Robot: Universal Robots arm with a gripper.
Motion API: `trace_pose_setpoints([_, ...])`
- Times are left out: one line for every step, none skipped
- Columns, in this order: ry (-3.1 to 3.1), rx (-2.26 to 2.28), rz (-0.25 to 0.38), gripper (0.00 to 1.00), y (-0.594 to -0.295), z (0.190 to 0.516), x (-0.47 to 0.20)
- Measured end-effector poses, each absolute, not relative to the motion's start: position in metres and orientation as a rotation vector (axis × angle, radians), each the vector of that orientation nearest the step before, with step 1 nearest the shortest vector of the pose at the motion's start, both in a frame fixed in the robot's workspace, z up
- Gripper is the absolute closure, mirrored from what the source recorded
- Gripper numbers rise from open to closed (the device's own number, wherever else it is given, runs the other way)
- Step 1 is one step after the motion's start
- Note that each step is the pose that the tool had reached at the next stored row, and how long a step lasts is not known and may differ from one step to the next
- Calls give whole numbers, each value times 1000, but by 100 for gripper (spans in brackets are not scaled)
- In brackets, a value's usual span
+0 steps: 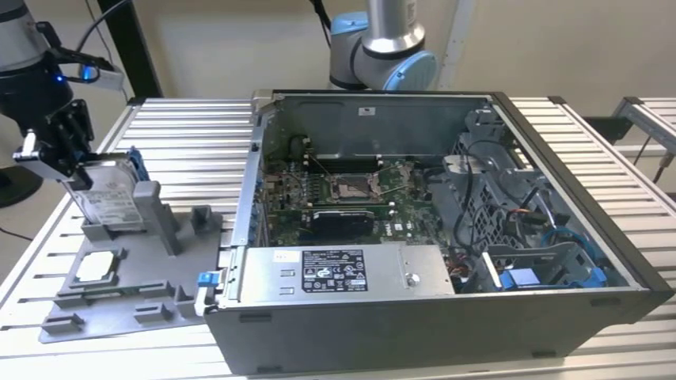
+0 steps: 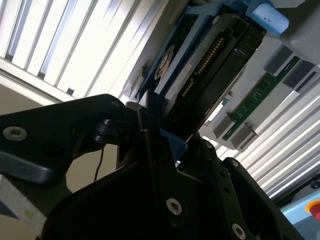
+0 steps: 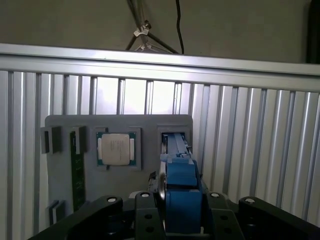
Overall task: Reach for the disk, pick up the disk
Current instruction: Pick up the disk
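Gripper [image 1: 74, 162] at the exterior view's left, jaws seemingly clamped on the upright disk [image 1: 114, 198], its top edge, disk standing in grey holder [image 1: 148, 273] on slatted worktop [image 1: 180, 134]

reaching down by the table [image 1: 180, 127] edge at the exterior view's left, wrist [image 1: 27, 87] upright, gripper [image 1: 72, 166] pointing straight down. fingers [image 3: 146, 217] closed against both sides of the upright disk [image 1: 111, 198], clamping its top edge.
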State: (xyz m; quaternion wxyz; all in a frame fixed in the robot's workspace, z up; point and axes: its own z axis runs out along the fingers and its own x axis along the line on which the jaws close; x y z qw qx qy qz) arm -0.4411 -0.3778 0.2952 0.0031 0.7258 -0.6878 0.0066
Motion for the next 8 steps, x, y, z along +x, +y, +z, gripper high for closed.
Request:
trace_pose_setpoints([-2157,2276,21,100,-378,296,-441])
trace_pose_setpoints([-2157,2276,21,100,-378,297,-441])
trace_pose_setpoints([-2157,2276,21,100,-378,297,-441])
trace_pose_setpoints([-2157,2276,21,100,-378,298,-441])
trace_pose_setpoints([-2157,2276,21,100,-378,299,-441])
trace_pose_setpoints([-2157,2276,21,100,-378,300,-441])
trace_pose_setpoints([-2157,2276,21,100,-378,301,-441])
trace_pose_setpoints([-2157,2276,21,100,-378,302,-441])
